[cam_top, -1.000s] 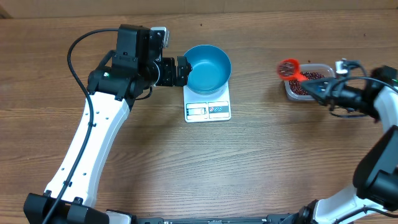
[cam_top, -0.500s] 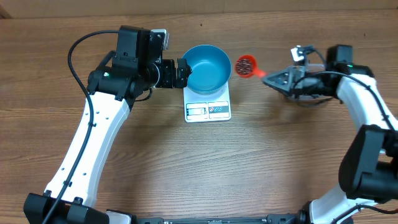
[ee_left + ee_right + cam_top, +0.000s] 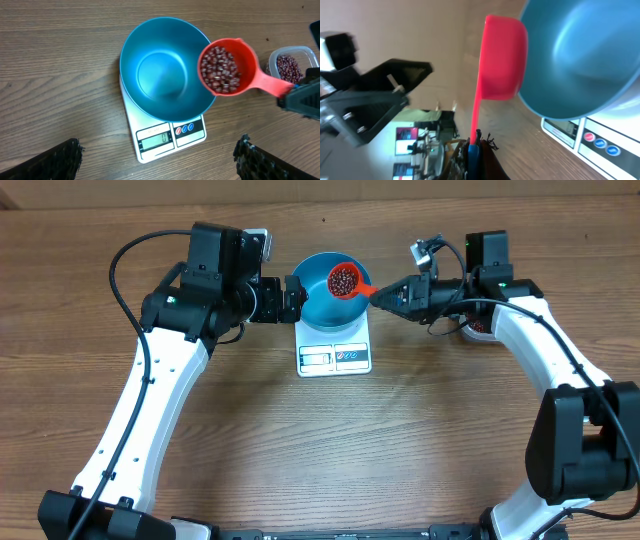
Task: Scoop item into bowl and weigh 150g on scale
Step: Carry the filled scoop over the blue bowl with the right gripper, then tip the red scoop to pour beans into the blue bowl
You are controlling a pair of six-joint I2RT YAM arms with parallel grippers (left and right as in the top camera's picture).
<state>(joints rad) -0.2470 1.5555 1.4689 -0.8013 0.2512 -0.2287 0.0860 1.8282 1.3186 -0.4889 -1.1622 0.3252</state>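
The blue bowl point(image 3: 318, 305) stands empty on the white scale point(image 3: 335, 357), whose display point(image 3: 156, 140) reads zero. A red scoop point(image 3: 344, 279) full of dark red-brown beans point(image 3: 222, 70) hovers level over the bowl's right rim. My right gripper point(image 3: 385, 295) is shut on the scoop's handle point(image 3: 476, 107). In the right wrist view the scoop's underside point(image 3: 502, 60) sits beside the bowl wall point(image 3: 585, 55). My left gripper point(image 3: 292, 296) is open just left of the bowl, and its fingertips point(image 3: 60, 160) frame the scale from below with nothing between them.
A clear plastic tub point(image 3: 290, 65) holding more beans sits right of the scale, mostly hidden behind my right arm in the overhead view. Bare wooden table point(image 3: 400, 440) spreads in front of the scale.
My right arm has swung left from the tub, carrying the filled scoop to above the bowl's right rim. The left arm has stayed still.
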